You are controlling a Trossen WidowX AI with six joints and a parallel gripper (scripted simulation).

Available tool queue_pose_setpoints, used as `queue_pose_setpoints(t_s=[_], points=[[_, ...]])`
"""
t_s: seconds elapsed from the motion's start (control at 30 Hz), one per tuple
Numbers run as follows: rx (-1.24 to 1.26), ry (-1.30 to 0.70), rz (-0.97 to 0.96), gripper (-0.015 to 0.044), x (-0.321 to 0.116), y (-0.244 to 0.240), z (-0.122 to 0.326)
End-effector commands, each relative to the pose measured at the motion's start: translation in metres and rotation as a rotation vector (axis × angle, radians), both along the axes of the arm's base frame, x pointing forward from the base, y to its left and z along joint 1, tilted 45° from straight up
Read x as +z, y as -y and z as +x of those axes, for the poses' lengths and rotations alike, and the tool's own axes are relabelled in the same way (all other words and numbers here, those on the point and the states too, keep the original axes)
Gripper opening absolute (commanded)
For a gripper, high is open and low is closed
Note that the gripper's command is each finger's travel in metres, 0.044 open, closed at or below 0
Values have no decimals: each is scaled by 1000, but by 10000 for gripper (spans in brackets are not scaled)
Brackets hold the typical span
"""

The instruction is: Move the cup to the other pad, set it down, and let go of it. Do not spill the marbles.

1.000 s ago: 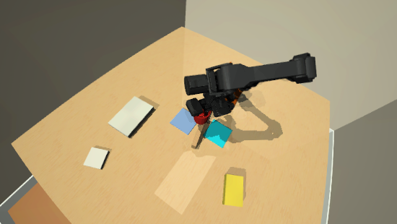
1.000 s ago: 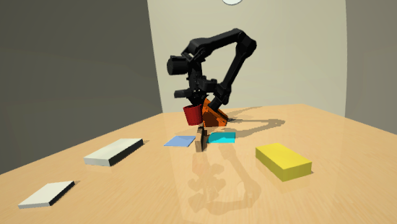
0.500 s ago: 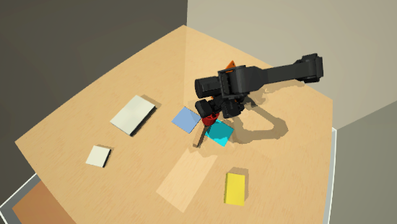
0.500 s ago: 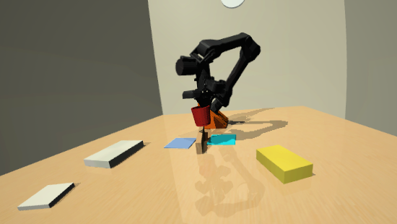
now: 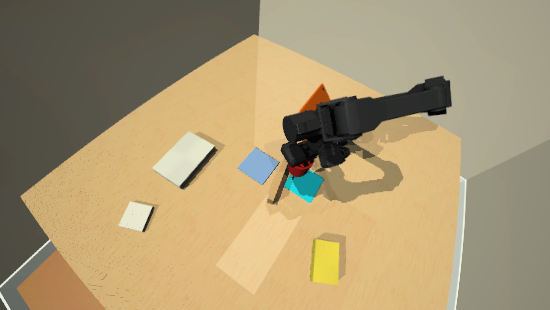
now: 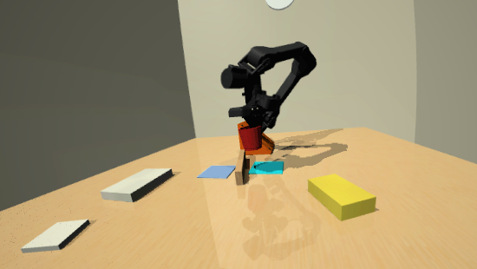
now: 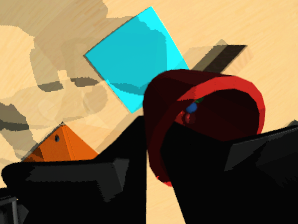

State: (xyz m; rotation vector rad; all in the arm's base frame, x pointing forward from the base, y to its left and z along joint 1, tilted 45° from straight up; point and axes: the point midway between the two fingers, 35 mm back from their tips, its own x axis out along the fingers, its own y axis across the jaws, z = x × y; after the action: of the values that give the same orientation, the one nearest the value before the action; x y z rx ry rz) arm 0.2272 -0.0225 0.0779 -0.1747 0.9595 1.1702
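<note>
The red cup (image 5: pixel 300 170) (image 6: pixel 251 139) (image 7: pixel 167 90) is in the air, nearly upright, above the barrier's cyan-pad side. My gripper (image 5: pixel 302 159) (image 6: pixel 256 126) (image 7: pixel 148 120) is shut on its wall. Inside the cup, a blue marble (image 7: pixel 191 107), a red marble (image 7: pixel 188 118) and a bit of a green marble (image 7: pixel 199 100) show; the rest of the inside is partly hidden. The cyan pad (image 5: pixel 307 189) (image 6: pixel 272 169) (image 7: pixel 127 50) lies below, partly in shadow. The blue pad (image 5: pixel 258 166) (image 6: pixel 216 172) lies bare on the barrier's other side.
A low wooden barrier (image 5: pixel 279 189) (image 6: pixel 239 171) (image 7: pixel 227 59) stands between the pads. The orange base (image 5: pixel 316 101) (image 6: pixel 265 147) (image 7: pixel 65 145) is behind. A large white block (image 5: pixel 185 157) (image 6: pixel 136 182), a small white block (image 5: pixel 136 216) (image 6: pixel 56 235) and a yellow block (image 5: pixel 326 261) (image 6: pixel 340 191) lie farther off.
</note>
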Motion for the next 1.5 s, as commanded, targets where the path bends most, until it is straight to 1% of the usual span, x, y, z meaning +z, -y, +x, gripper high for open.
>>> queue_pose_setpoints(t_s=[0.0, 0.5, 1.47], points=[[-5, -2, 4, 0, 7, -7, -2], [-5, -2, 7, 0, 29, -29, -9], [-5, -1, 6, 0, 6, -52, -6]])
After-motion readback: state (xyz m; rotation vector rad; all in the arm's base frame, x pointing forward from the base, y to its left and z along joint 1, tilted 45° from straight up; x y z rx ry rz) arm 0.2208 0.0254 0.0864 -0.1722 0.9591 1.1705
